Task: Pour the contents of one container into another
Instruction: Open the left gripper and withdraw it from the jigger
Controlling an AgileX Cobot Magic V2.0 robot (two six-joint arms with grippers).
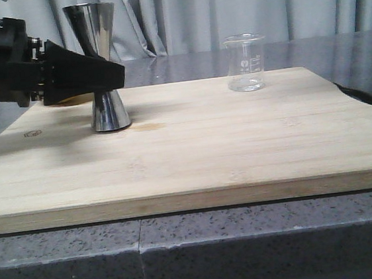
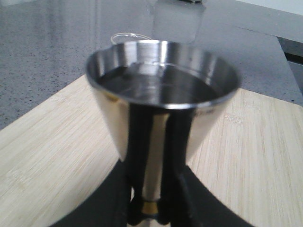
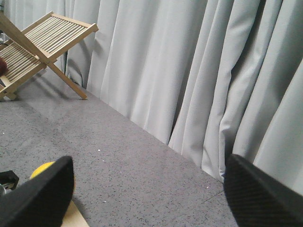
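Note:
The steel hourglass jigger (image 1: 109,111) stands upright on the left of the wooden board (image 1: 194,152). My left gripper (image 1: 105,75) reaches in from the left and is shut on its narrow waist. In the left wrist view the black fingers (image 2: 124,198) press either side of the brass band, under the jigger's wide cup (image 2: 161,80). The cup's inside looks dark and glossy. The clear glass beaker (image 1: 245,63) stands upright at the board's far right, apart from the jigger; its rim (image 2: 125,36) peeks out behind the cup. My right gripper (image 3: 149,189) is open over the grey counter and holds nothing.
The board lies on a speckled grey stone counter (image 1: 250,246), with a pale curtain (image 1: 225,9) behind it. A black object lies at the board's right edge. The right wrist view shows a wooden folding rack (image 3: 42,42) and a yellow object (image 3: 40,168).

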